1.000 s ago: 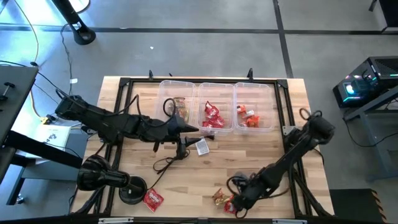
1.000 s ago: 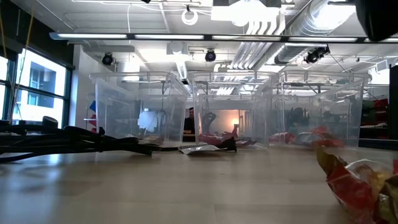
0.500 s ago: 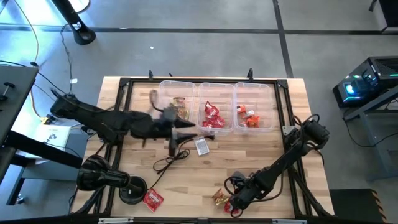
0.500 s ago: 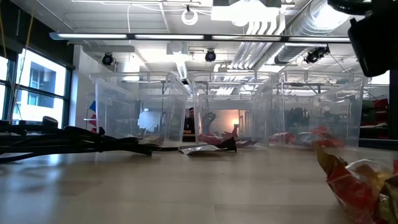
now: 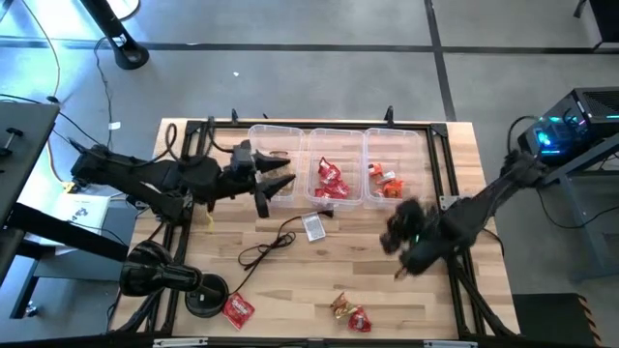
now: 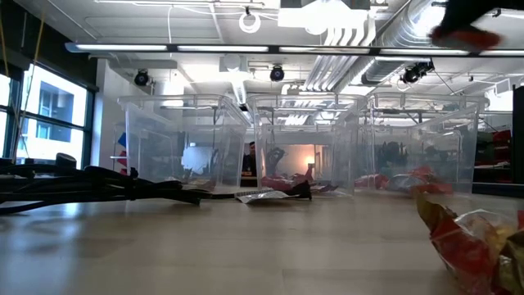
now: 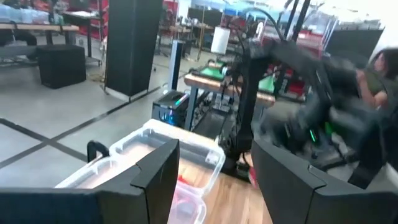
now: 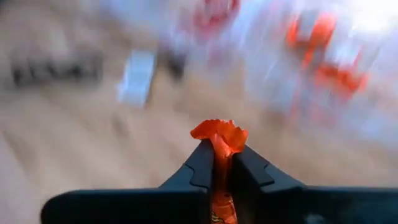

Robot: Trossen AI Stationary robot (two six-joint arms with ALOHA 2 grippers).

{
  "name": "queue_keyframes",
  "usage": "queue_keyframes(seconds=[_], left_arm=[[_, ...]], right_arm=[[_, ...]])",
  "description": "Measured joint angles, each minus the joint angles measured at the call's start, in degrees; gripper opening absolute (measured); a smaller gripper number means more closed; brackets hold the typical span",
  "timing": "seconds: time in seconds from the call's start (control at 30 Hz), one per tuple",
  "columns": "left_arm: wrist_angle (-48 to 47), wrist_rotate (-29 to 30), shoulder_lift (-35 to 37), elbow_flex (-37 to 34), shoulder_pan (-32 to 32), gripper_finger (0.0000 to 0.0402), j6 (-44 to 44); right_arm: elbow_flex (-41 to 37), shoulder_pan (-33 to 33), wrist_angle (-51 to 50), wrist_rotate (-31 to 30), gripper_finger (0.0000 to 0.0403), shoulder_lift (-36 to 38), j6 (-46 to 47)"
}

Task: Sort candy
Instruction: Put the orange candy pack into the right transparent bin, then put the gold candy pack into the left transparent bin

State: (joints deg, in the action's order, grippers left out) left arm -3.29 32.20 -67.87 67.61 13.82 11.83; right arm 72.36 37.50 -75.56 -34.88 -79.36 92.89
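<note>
My right gripper point(image 8: 222, 163) is pinching an orange candy point(image 8: 219, 138), wrapper upright between the fingers. The orange bin point(image 5: 395, 166) lies at twelve o'clock; left gripper point(image 5: 274, 186) waits spread.

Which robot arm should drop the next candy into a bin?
The right. Its jaws are shut on an orange candy, and the right gripper is lifted near the rightmost bin. The left gripper is open and empty.

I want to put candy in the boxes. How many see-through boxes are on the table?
3, in a row along the far edge of the table: left bin, middle bin, right bin.
</note>
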Motion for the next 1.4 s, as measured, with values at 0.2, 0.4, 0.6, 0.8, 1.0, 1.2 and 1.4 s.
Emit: queue_keyframes(seconds=[0.2, 0.4, 0.6, 0.8, 1.0, 1.2, 1.4], left_arm=[[-0.85, -0.12, -3.46, 0.00, 0.76, 0.0195, 0.50], [-1.53, -0.57, -6.43, -0.09, 1.99, 0.0195, 4.66], [-0.48, -3.58, -6.85, -0.09, 3.30, 0.0195, 7.07], [-1.04, -3.52, -6.39, -0.04, 4.84, 0.0195, 6.52], [-6.97, -3.59, -6.43, -0.04, 6.00, 0.0195, 8.32], [-7.40, -3.56, -6.46, -0.07, 5.99, 0.0195, 8.97], [-7.12, -3.47, -6.46, -0.07, 4.21, 0.0195, 8.95]], right_arm=[[-0.07, -12.84, -8.16, -8.21, 0.0021, 6.85, -7.12], [-0.11, -28.85, -7.26, -3.55, 0.0049, 6.48, -21.54], [-0.12, -38.08, 0.17, -1.37, 0.0154, 5.07, -37.69], [-0.13, -41.96, 5.96, 3.84, 0.0248, 4.98, -48.32], [-0.11, -28.97, 14.52, 17.40, 0.0269, 7.11, -46.46], [-0.11, -9.19, 21.07, 15.38, 0.0270, 2.62, -32.94], [-0.11, -0.30, 30.62, 15.58, 0.0270, -9.89, -29.71]])
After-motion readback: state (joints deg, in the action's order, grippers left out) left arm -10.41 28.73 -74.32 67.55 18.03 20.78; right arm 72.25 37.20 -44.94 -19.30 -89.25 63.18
